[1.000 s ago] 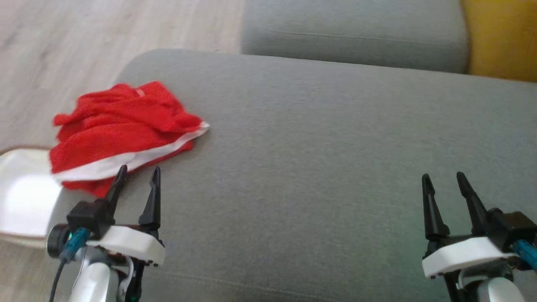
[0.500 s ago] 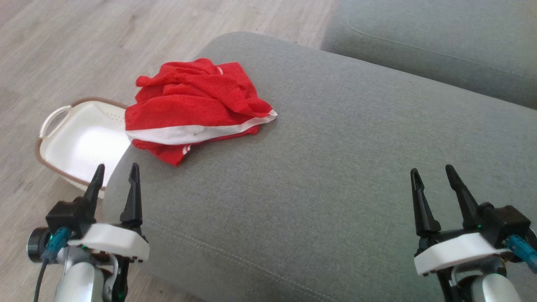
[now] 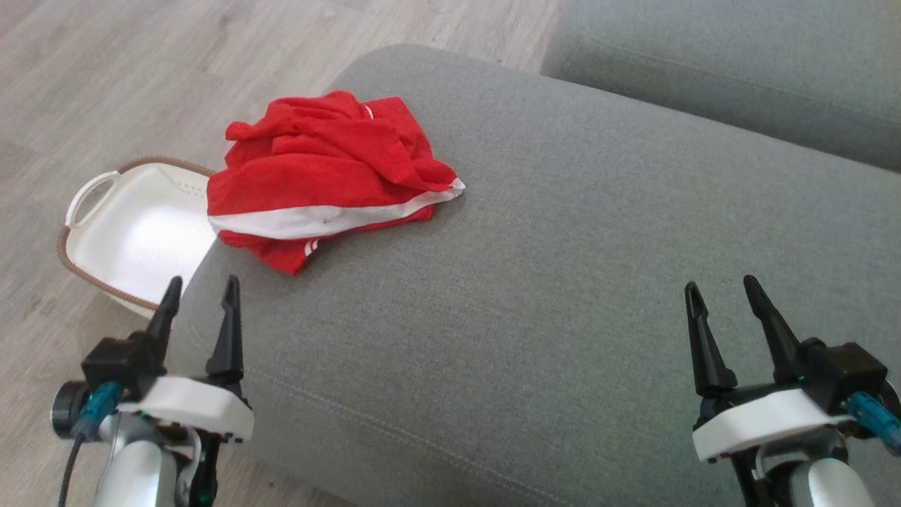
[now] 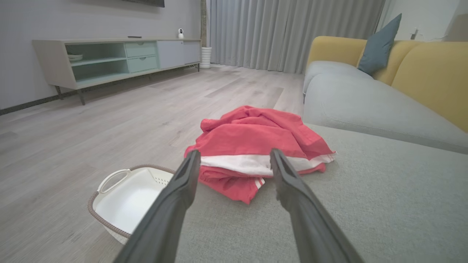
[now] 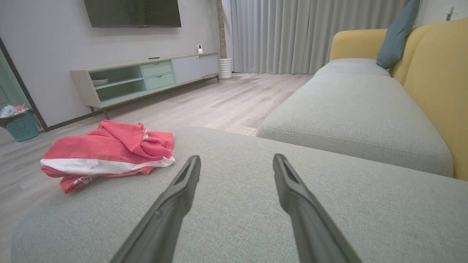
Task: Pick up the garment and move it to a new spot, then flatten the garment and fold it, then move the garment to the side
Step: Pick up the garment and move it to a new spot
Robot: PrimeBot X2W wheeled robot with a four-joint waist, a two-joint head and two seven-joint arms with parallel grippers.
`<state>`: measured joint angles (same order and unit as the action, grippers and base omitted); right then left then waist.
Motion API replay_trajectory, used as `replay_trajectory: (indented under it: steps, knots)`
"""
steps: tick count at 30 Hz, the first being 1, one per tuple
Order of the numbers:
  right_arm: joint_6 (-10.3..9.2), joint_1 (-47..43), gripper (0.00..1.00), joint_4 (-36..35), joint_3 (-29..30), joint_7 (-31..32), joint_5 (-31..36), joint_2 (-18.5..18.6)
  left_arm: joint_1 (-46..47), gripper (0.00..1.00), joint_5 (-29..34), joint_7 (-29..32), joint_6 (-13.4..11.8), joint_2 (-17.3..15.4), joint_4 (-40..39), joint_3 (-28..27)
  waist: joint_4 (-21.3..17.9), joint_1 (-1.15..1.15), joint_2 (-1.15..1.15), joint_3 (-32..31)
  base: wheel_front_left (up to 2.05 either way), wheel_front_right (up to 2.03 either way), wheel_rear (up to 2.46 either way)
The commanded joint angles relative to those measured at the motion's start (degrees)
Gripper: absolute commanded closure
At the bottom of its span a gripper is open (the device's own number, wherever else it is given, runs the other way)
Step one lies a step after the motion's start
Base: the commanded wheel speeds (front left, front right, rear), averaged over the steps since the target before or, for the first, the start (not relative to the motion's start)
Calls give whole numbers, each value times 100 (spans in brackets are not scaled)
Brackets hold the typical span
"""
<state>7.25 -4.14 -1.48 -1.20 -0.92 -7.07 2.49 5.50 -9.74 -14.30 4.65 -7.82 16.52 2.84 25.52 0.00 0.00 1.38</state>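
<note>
Garment (image 3: 331,176): red with a white band, lying crumpled in a heap on the grey seat cushion (image 3: 563,282), at its far left corner close to the rounded edge. Not flattened, not folded.

Left gripper (image 3: 203,282): fingers spread apart, nothing between them. It hangs over the near left edge of the cushion, short of the garment and clear of it. In the left wrist view the heap lies straight ahead of the two fingers.

Right gripper (image 3: 721,284): fingers spread apart, nothing held. It sits over the near right part of the cushion, well apart from the garment.

White basket (image 3: 67,243) with a brown rim: on the wooden floor (image 3: 141,70), just beside the cushion's left side, below the garment. A second grey cushion (image 3: 739,63) lies beyond
</note>
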Motion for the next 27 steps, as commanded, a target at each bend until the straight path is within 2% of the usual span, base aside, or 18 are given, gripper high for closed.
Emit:
replay_trajectory:
  steps: [1,6,13,21,27]
  knots:
    - [24,249,0,-256,-132,28,0,39,390,0,-36,-70,48,-97,-77,-165,-43,0,0,104,0,0,0]
    - [24,360,0,-393,-150,152,116,39,811,0,-195,193,153,-124,288,-7,-130,0,0,440,0,0,0]
    - [24,654,0,-701,-156,469,423,39,2078,0,-785,897,273,-343,1298,344,-334,0,0,1179,0,0,0]
    - [24,918,0,-995,-205,750,642,69,3585,0,-2051,1711,282,-980,2430,1319,-537,0,0,1777,0,0,0]
    - [24,1101,0,-1106,-273,859,659,128,4308,0,-2649,2330,282,-1394,3091,1933,-693,0,0,2013,0,0,0]
